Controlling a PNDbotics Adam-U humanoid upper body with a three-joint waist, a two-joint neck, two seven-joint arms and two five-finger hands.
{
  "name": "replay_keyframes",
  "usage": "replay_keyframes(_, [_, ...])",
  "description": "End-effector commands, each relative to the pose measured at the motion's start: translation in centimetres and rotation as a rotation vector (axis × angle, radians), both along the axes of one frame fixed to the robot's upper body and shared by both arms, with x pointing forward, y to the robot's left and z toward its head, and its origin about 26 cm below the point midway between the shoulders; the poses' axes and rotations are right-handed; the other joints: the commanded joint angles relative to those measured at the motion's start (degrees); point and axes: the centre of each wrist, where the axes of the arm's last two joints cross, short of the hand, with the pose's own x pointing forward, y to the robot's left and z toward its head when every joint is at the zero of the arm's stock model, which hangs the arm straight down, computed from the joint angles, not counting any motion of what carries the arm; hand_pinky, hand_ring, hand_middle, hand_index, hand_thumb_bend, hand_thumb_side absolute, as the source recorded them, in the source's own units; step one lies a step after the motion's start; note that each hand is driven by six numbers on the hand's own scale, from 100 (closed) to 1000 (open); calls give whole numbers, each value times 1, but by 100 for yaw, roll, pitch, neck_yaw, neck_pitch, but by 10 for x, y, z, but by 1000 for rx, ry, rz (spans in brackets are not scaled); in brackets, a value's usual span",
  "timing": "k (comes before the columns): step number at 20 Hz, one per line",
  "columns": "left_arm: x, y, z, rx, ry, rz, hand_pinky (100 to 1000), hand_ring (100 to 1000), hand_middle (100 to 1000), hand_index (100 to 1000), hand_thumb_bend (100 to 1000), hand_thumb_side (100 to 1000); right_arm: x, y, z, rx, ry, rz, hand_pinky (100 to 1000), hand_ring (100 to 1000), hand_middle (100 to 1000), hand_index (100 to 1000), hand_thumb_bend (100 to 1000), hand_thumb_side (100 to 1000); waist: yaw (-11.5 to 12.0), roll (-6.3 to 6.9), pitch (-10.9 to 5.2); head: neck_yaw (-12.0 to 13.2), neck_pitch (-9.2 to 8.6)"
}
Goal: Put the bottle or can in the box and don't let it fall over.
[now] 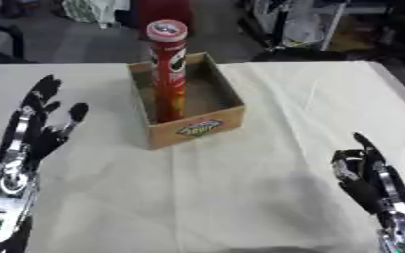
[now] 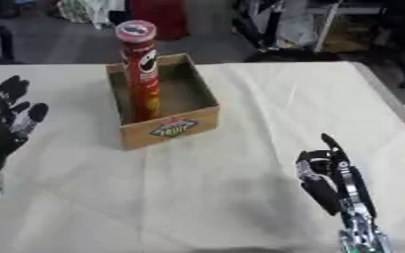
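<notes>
- Can (image 1: 168, 69) upright in box (image 1: 197, 127), near its left wall.
- Left hand (image 1: 35, 129) spread wide, empty.
- Right hand (image 2: 331, 178) relaxed, empty, low right.

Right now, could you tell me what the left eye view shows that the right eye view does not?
Only the left eye view shows the left hand whole, with its forearm. Both eye views show the table's far right edge and floor beyond it. Both show the red can upright in the cardboard box, untouched, and the right hand open at lower right.
</notes>
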Motion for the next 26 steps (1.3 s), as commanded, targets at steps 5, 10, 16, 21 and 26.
replay_keyframes(5, [-18,9,0,-66,-12,70,932,952,846,941,623,570,2,-4,5,-17,-15,5,742,661,654,1000,100,495,66,49,-92,64,111])
replay_keyframes(10, [-20,10,-1,-77,-6,93,930,948,838,935,614,571,2,-4,4,-17,-13,10,742,661,653,1000,100,496,88,76,-96,242,187])
replay_keyframes(16, [-19,6,-1,-87,-4,75,931,949,838,934,612,570,2,-4,4,-16,-13,8,742,661,653,1000,100,496,84,71,-77,282,189])
replay_keyframes(21, [-19,5,-2,-91,-4,68,931,949,837,934,610,569,2,-3,4,-15,-13,8,742,661,653,1000,100,496,70,74,-74,270,189])
replay_keyframes(26, [-19,5,-3,-95,-2,66,931,949,836,933,607,570,2,-4,4,-15,-12,6,742,661,653,1000,100,495,78,69,-84,245,189])
